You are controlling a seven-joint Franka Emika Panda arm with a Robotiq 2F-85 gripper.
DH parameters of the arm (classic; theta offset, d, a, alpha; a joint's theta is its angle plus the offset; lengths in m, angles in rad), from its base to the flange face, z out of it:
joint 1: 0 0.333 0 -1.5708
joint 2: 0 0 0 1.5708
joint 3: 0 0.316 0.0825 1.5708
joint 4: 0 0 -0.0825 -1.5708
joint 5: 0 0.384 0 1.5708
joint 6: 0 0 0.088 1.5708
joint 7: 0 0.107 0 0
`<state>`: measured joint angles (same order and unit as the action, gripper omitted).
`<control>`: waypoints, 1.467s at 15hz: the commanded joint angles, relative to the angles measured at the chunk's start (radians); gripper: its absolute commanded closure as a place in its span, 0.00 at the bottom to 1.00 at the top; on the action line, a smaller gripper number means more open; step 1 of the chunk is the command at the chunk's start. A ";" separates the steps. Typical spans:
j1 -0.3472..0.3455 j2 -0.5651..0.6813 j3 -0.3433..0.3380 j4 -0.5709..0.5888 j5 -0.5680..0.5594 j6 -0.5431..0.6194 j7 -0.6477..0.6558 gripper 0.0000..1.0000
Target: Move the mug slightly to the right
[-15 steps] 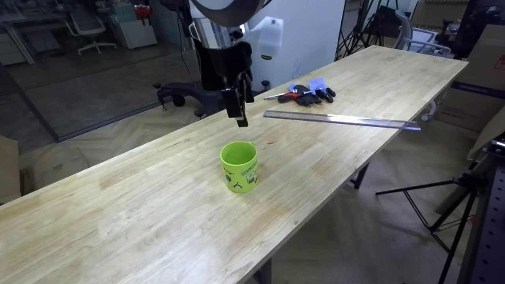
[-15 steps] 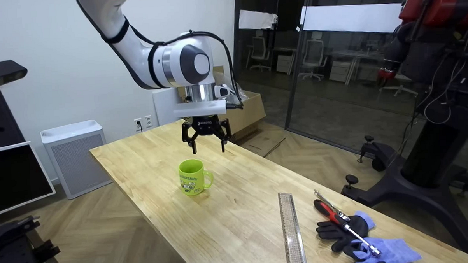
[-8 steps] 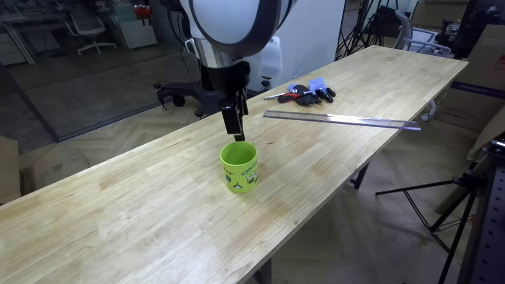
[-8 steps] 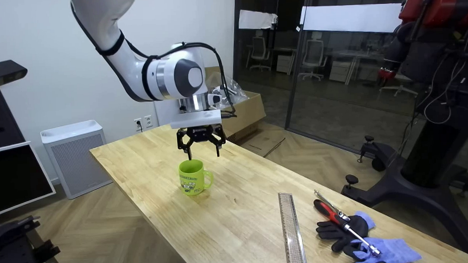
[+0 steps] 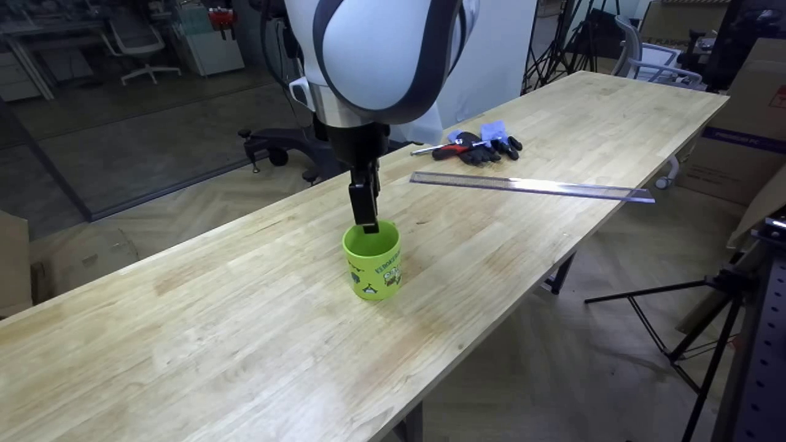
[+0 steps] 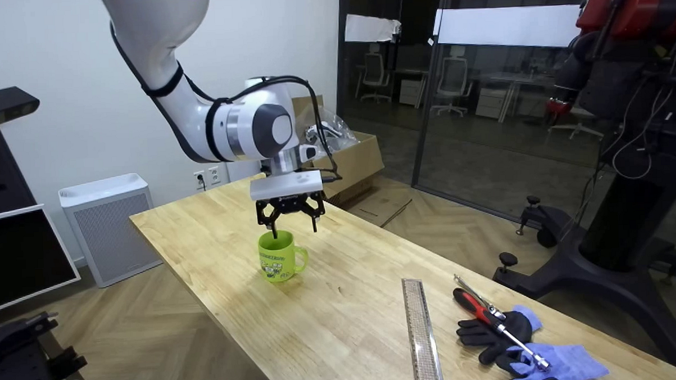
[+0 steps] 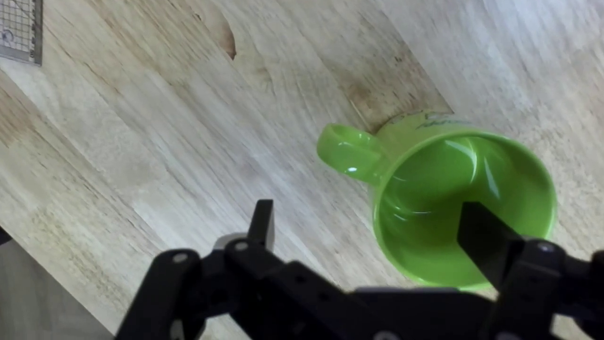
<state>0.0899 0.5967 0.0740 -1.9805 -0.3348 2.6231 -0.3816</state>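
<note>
Down a little since half a second ago have come the arm (image 6: 240,129) and its jaws; one tip, just above the rim then, now shows against the mouth of the mug (image 5: 372,265) in both exterior views. The mug has kept its place.

Nearest, toward six o'clock in the wrist view, the jaws stand spread wide. One tip lies over the mug's mouth; whether it has dipped below the rim I cannot tell. Its twin is outside the mug, toward nine o'clock from it.

Next comes the mug itself, at three o'clock in that view, upright on the desk (image 5: 245,307), its handle (image 7: 351,152) pointing to ten.

Farther on, in an exterior view, a ruler (image 5: 532,186) lies flat at two o'clock from the mug, well apart from it, one end jutting over the desk's edge. Past that, between one and two o'clock, are gloves (image 5: 476,156) with a red-handled driver (image 5: 454,149) across them. Off the desk at eleven stands a black base (image 5: 319,150); farther still, at two, a chair (image 5: 657,58).
</note>
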 commanded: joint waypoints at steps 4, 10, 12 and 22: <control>-0.042 0.049 0.026 0.009 0.001 0.044 -0.089 0.27; -0.051 0.087 0.033 0.044 -0.010 0.026 -0.152 0.69; -0.043 0.091 0.031 0.056 -0.019 0.019 -0.165 0.82; -0.023 0.087 0.043 0.057 -0.033 0.006 -0.214 0.90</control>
<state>0.0708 0.6835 0.1123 -1.9257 -0.3639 2.6317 -0.5981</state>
